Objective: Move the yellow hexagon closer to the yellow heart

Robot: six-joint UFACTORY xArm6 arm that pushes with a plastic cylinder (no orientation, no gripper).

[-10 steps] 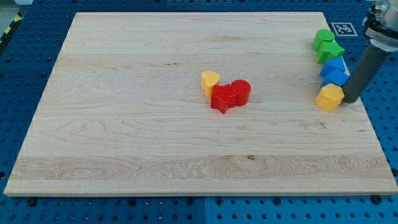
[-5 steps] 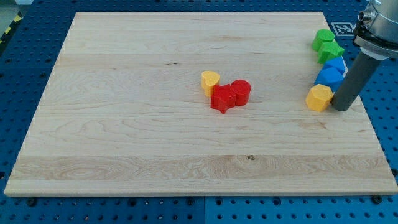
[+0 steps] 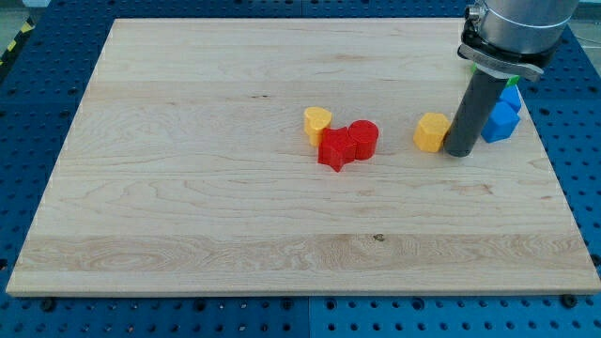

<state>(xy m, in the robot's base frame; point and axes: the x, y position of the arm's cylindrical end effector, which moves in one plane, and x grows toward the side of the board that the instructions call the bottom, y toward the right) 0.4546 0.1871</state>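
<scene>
The yellow hexagon point(image 3: 432, 131) lies on the wooden board, right of centre. My tip point(image 3: 458, 152) touches its right side. The yellow heart point(image 3: 317, 123) lies near the board's middle, well to the left of the hexagon. A red star point(image 3: 335, 148) and a red cylinder point(image 3: 363, 138) sit against the heart's lower right, between the heart and the hexagon.
Two blue blocks point(image 3: 502, 116) sit just right of the rod near the board's right edge. The arm's body point(image 3: 516, 23) covers the top right corner, where green blocks stood before. The wooden board point(image 3: 188, 188) rests on a blue perforated table.
My tip has moved left, pushing the yellow hexagon left away from the blue blocks and toward the red blocks and yellow heart. The arm now hides the green blocks.
</scene>
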